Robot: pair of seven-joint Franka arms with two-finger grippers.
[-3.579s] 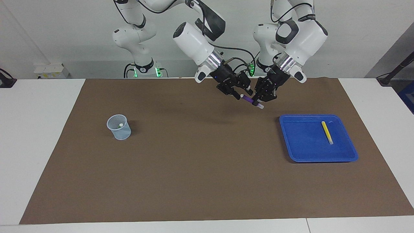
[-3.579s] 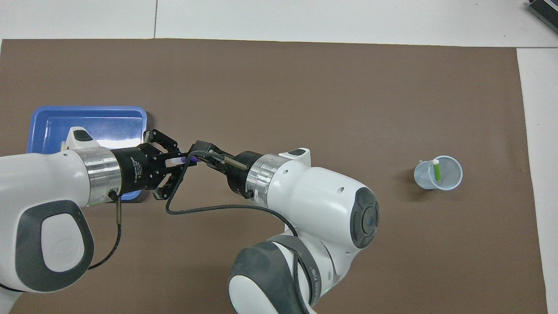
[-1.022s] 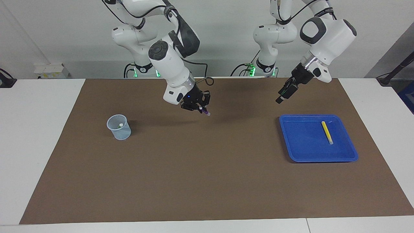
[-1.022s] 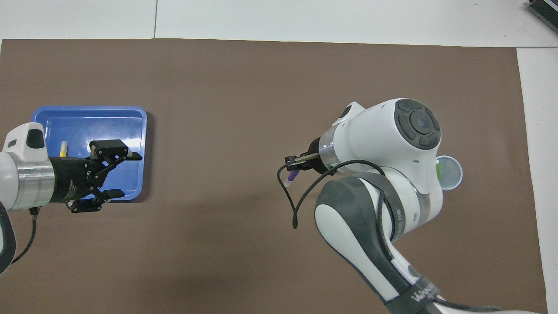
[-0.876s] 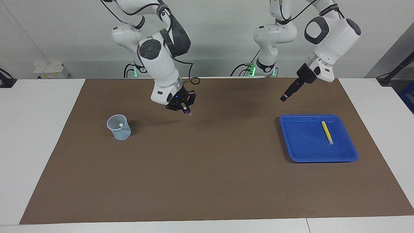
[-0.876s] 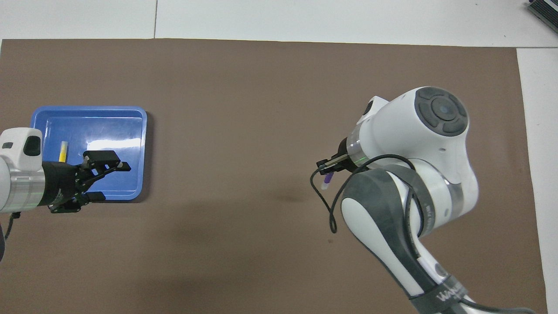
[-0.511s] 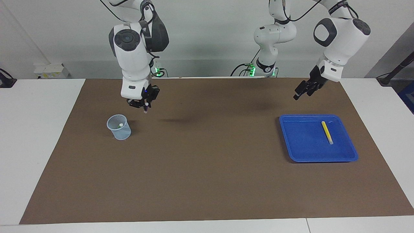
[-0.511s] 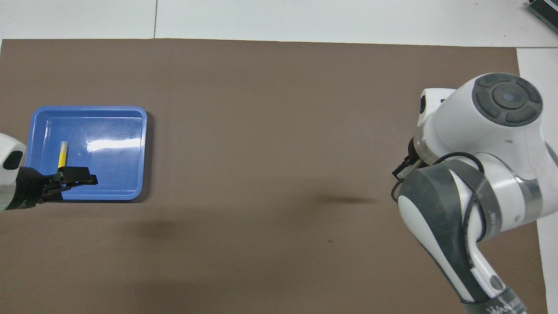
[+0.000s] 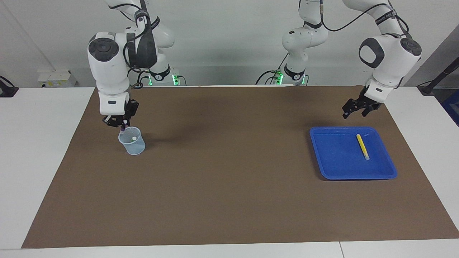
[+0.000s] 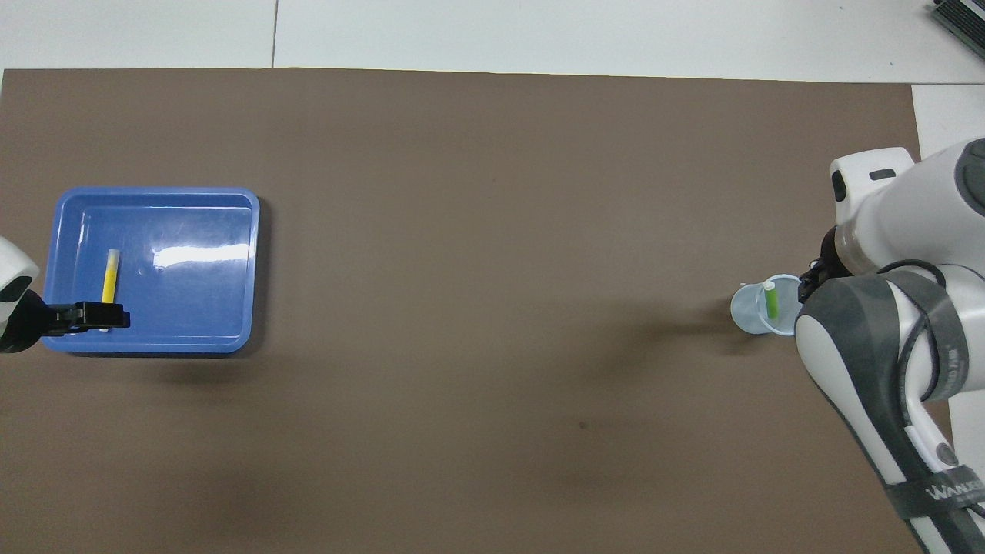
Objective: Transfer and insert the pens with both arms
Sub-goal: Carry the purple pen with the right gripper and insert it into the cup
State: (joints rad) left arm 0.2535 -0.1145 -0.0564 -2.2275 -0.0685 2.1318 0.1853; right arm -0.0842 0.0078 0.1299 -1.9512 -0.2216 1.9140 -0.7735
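Right gripper (image 9: 122, 125) hangs over the rim of the clear cup (image 9: 132, 141), at the cup's robot-side edge. Fingers pinched together on the purple pen (image 9: 122, 129), which points down; its lower tip sits at rim level, though whether it is inside the cup or just above the rim is hard to tell from the facing view. In the overhead view the right arm's body hides part of the gripper and all of the purple pen.

Cup stands on the brown mat (image 9: 229, 186) toward the right arm's end of the table, roughly midway between the mat's robot-side edge and its middle. Green pen (image 10: 769, 300) stands in the cup, pale end up, leaning on the wall.

Left gripper (image 9: 356, 108) is up in the air over the blue tray, near its robot-side edge. Fingers spread wide, nothing between them.

Tray lies toward the left arm's end of the mat. Yellow pen (image 9: 362, 146) lies flat in the tray, close to the tray edge that faces the mat's left-arm end, lengthwise running away from the robots, pale end pointing away from them. It touches neither gripper.
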